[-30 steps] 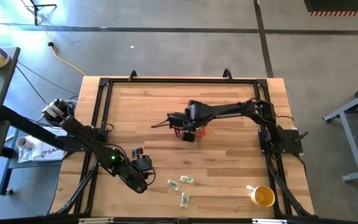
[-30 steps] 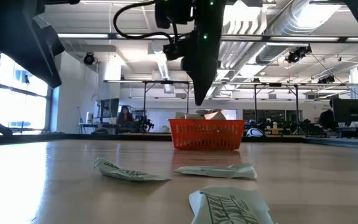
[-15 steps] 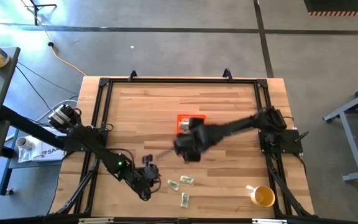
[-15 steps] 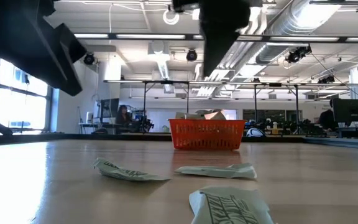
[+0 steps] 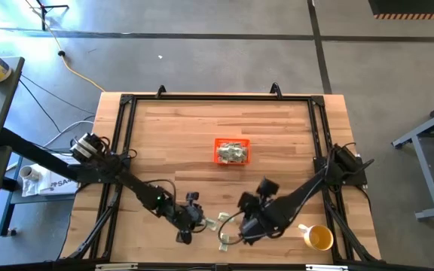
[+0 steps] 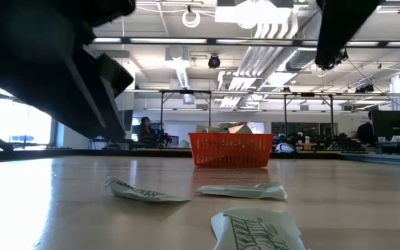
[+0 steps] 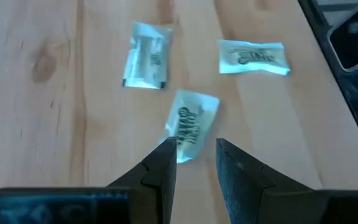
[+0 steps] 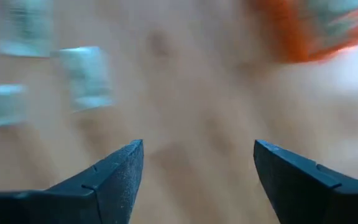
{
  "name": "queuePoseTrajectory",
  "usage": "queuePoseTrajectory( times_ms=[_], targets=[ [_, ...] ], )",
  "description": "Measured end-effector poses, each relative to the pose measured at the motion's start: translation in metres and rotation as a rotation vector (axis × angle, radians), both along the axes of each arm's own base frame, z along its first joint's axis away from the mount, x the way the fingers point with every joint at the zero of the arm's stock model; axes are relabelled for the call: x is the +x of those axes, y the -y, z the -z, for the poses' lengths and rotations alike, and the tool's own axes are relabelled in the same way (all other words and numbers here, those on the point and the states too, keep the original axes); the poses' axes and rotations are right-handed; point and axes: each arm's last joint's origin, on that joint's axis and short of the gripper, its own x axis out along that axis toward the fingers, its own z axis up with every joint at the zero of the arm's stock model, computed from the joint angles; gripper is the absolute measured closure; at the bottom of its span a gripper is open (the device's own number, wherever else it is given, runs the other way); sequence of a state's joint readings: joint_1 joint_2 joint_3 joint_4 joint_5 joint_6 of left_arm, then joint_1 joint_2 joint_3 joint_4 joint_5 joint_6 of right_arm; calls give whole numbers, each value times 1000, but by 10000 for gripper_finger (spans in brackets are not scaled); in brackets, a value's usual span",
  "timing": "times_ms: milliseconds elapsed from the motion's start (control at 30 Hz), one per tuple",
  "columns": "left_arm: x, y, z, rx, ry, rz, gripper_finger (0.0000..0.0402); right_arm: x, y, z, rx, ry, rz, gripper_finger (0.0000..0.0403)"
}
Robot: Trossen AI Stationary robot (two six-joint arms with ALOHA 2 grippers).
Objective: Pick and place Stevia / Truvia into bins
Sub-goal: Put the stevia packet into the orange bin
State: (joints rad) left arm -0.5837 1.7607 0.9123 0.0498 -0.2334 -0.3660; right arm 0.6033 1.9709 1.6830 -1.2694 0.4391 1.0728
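Three green-and-white Stevia packets lie flat on the wooden table near its front edge: one (image 7: 191, 121), a second (image 7: 146, 55) and a third (image 7: 252, 57); they also show in the low view (image 6: 242, 189). My left gripper (image 7: 194, 155) is open, slanting down just over the near end of the closest packet; I cannot tell whether a fingertip touches it. My right gripper (image 8: 197, 155) is wide open above the table by the same packets (image 5: 223, 241), with nothing between its fingers. The orange bin (image 5: 231, 151) stands mid-table with several packets in it.
A yellow mug (image 5: 319, 238) stands at the table's near right corner, close to my right arm. A black frame (image 5: 119, 135) runs round the table's edges. The two grippers are close together over the packets (image 5: 211, 223).
My right gripper has swung from above the orange bin toward the table's near edge and now hangs by the loose packets. My left gripper has gone toward the table's right and down, closer to the packets. The packets on the table have not moved.
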Motion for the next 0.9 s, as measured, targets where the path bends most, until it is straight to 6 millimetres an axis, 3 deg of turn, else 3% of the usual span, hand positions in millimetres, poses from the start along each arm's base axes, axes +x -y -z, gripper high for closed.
queuePoseTrajectory(
  times_ms=[133, 233, 300, 500, 633, 733, 900],
  targets=[
    [5, -8, -1, -56, -25, -12, 256, 13, -9, 14, 190, 194, -49, 127],
    [6, -9, -1, -117, -53, -26, 256, 7, 6, 32, 181, 193, -27, 144],
    [6, -9, -1, -142, -62, -35, 257, -2, 19, 37, 152, 195, -17, 157],
    [9, -7, -5, -157, -54, -41, 256, -49, 70, 17, 112, 252, 26, 181],
    [17, -2, -20, -131, 7, 6, 256, -84, 97, 9, 128, 270, 49, 162],
    [21, -1, -26, -70, 13, 32, 251, -104, 109, 14, 150, 229, 19, 133],
    [30, -13, -12, -8, -67, -18, 203, -118, 116, 23, 135, 192, -43, 78]
  ],
)
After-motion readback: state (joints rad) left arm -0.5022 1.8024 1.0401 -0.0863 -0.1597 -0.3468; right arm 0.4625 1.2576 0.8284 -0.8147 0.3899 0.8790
